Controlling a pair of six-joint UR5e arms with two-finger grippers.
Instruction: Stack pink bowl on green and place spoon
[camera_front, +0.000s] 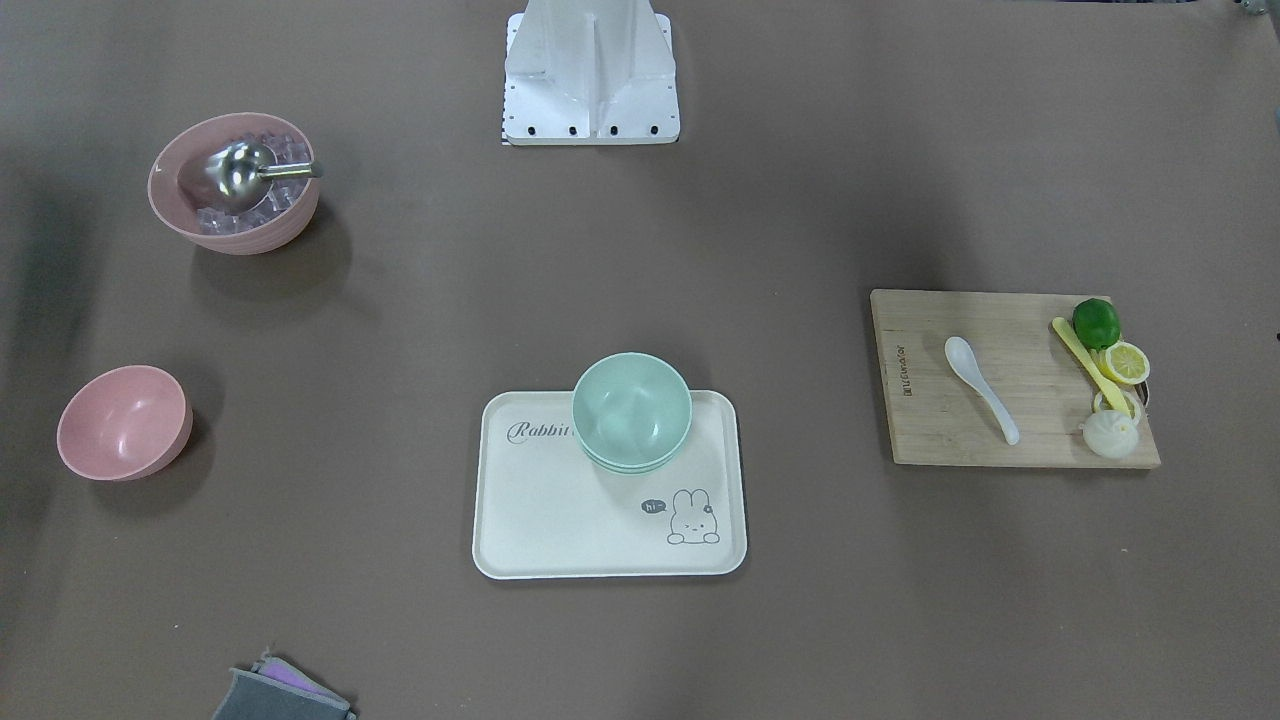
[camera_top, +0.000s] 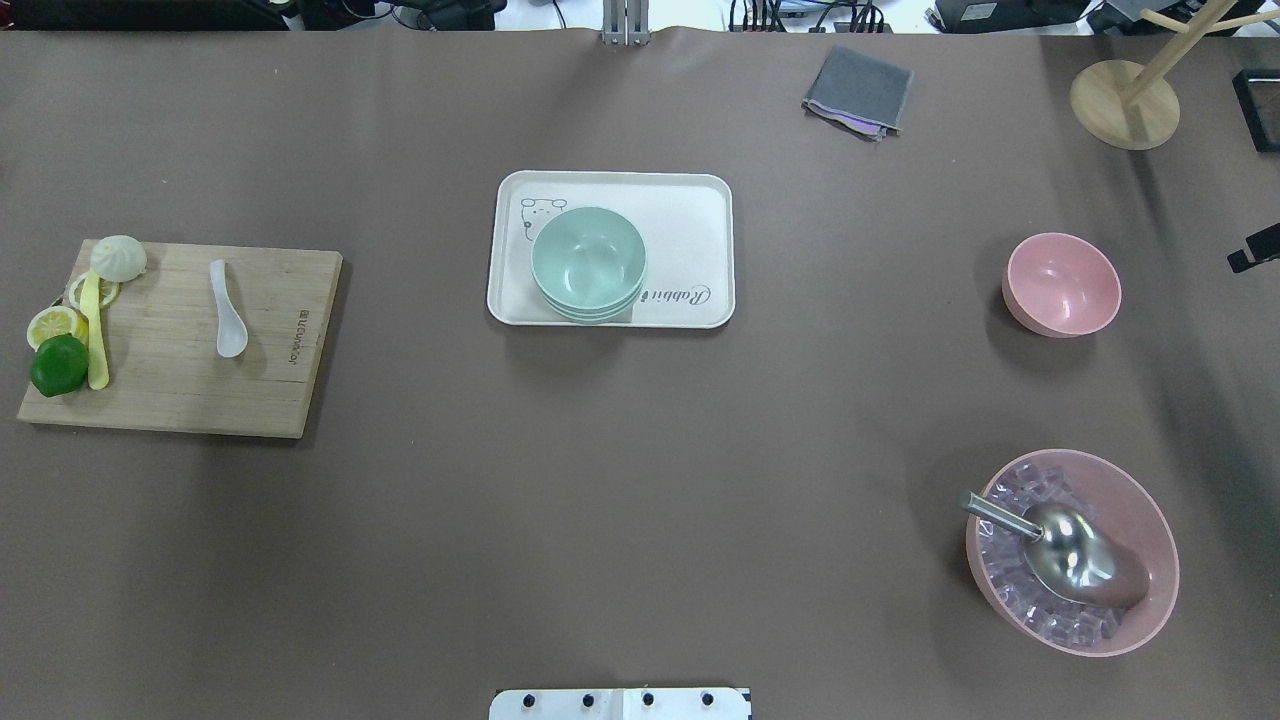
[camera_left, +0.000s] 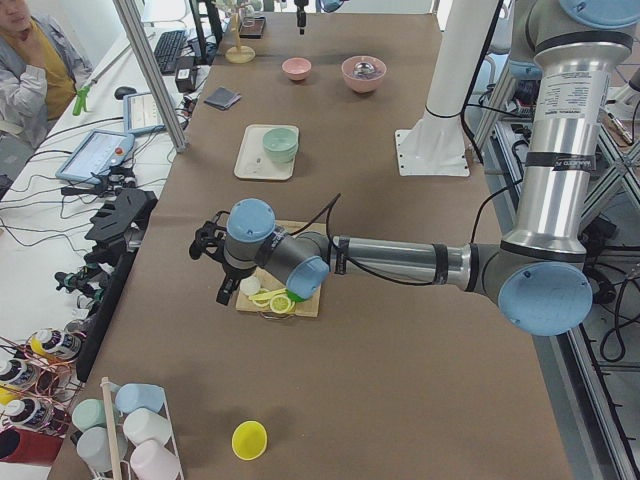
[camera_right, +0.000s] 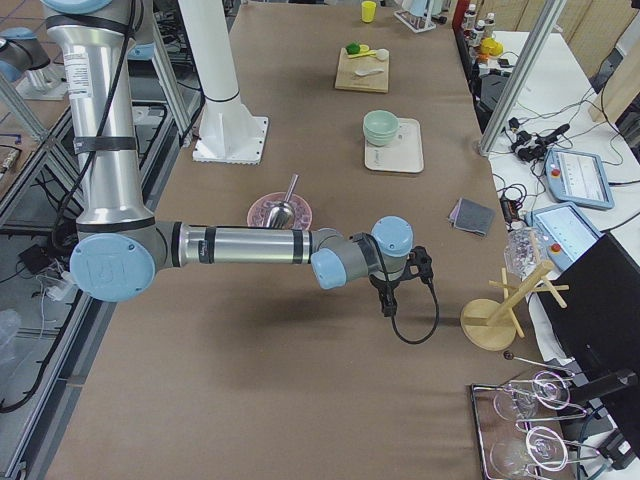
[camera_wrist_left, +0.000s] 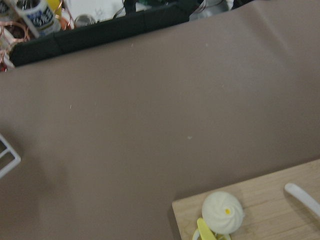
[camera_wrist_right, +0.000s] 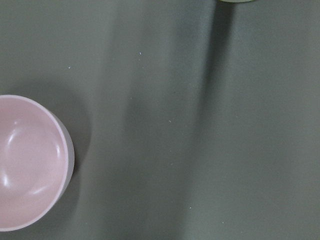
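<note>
Brown matte covering (camera_top: 640, 480) spans the long table, with the robot's white base plate (camera_top: 620, 704) at its near edge. Nearest on the right stands a large pink bowl (camera_top: 1160, 530) filled with clear ice cubes, a metal scoop (camera_top: 1070, 555) resting in it. To the left lies a wooden cutting board (camera_top: 180, 400) carrying the white spoon (camera_top: 228, 320), which lies flat and apart from a green lime (camera_top: 58, 364), a lemon slice (camera_top: 52, 323), a yellow utensil (camera_top: 96, 340) and a white bun (camera_top: 118, 257) crowded at the board's outer end. The left gripper (camera_left: 224, 294) hangs above that end; its fingers are spread fully open. Farther, at centre, a cream tray (camera_top: 690, 230) holds nested mint-green bowls (camera_top: 588, 262), mouths up. The small pink bowl (camera_top: 1062, 283) sits upright well to the right, the right gripper (camera_right: 388, 302) hanging near it, likewise fully open. Beyond lie a folded grey cloth (camera_top: 858, 90) and a wooden stand (camera_top: 1124, 104), then cables and desks.
</note>
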